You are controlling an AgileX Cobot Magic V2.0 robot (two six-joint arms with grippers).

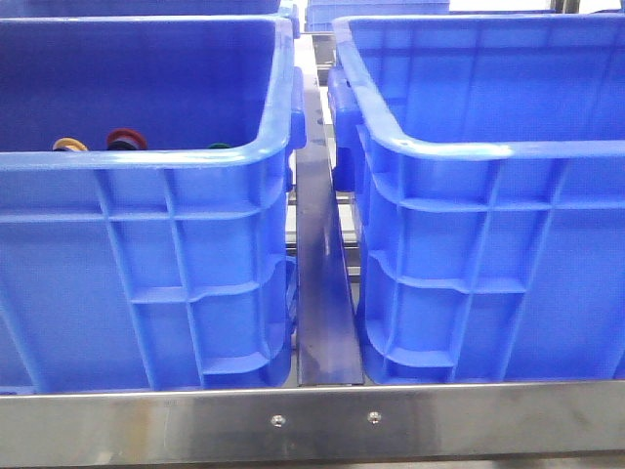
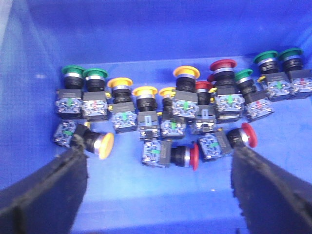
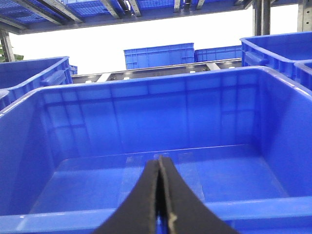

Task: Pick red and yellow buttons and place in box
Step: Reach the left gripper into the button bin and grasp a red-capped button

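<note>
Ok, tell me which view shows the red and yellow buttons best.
The left wrist view: the red buttons and yellow buttons sit in full sight on the crate floor, mixed with green ones. The front view shows only a few caps over the rim. The right wrist view shows none.

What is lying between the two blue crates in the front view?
Between the left crate and the right crate runs a narrow metal rail, with no buttons on it; the front view shows this.

The left crate [image 1: 146, 254] is open from above, but buttons [image 2: 170, 117] crowd its floor. The right box [image 1: 488, 244] offers unobstructed floor. Between their walls runs only a narrow gap.
</note>
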